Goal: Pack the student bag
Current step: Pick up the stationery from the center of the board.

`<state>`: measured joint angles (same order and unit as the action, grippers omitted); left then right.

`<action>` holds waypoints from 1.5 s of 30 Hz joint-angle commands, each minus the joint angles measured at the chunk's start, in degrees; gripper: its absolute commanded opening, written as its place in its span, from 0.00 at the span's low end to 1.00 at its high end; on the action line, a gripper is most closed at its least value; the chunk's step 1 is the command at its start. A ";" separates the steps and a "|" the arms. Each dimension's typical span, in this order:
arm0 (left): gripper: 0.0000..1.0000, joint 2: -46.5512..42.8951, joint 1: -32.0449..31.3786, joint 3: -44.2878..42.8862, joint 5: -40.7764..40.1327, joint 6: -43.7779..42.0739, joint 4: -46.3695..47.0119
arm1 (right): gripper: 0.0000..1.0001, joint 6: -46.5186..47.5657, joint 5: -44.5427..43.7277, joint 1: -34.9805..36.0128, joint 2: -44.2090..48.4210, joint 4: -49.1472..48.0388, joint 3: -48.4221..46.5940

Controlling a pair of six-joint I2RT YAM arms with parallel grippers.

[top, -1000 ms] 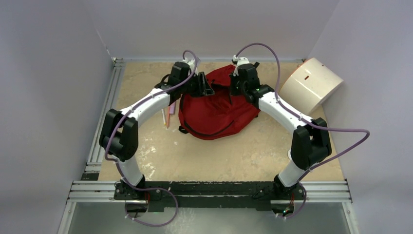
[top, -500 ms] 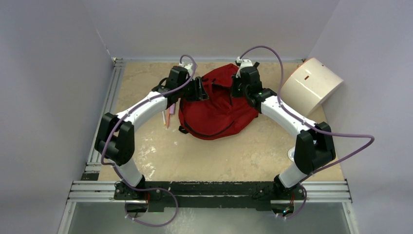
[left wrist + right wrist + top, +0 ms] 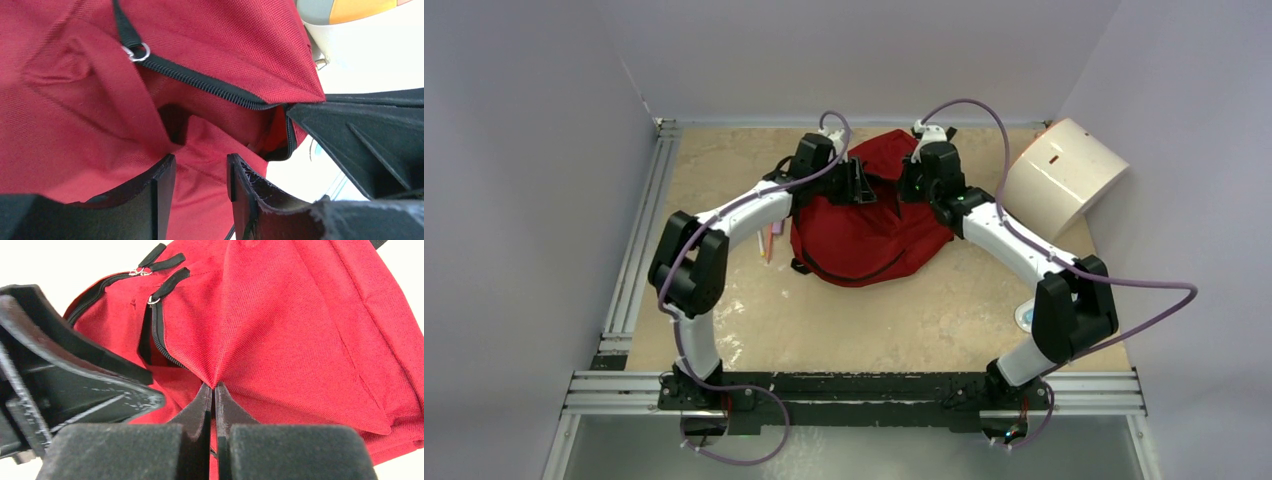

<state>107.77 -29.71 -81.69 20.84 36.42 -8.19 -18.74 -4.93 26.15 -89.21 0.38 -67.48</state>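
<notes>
Student bag (image 3: 864, 230) lies at the table's (image 3: 874, 320) far side, its red fabric pinched tight by the right gripper (image 3: 214, 390). The left gripper (image 3: 200, 162) is spread above its zipper (image 3: 200, 82). Pencils (image 3: 769, 240) lie just left of it, with a white rounded box (image 3: 1064, 172) to the right.

Lit softly and evenly from overhead in the top view, with only a thin dark shadow hugging the near edge of the student bag (image 3: 864, 235). Washed out to plain white beyond the bag in both wrist views. Crisp on the bag's weave and zipper teeth there; soft and smeared in the black foreground just below the bag, closest to the lens.
</notes>
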 commanded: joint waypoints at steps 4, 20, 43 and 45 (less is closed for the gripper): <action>0.41 4.17 -1.46 -6.50 2.57 3.90 6.12 | 0.00 -1.93 0.66 -0.29 4.58 -4.06 0.51; 0.40 10.27 -1.49 -14.90 4.64 4.11 4.47 | 0.32 -6.35 -5.53 -0.42 10.03 -5.99 7.43; 0.40 11.27 -1.49 -16.48 7.68 0.97 -1.16 | 0.90 -27.64 -35.90 -25.67 31.76 4.08 26.86; 0.40 11.56 -1.49 -17.07 7.87 0.51 -1.92 | 0.90 -26.81 -35.49 -28.68 31.08 3.82 27.44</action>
<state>118.96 -31.16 -95.48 26.76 39.13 -9.87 -45.78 -39.48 1.78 -58.37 6.37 -41.08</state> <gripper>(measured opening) 0.405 0.896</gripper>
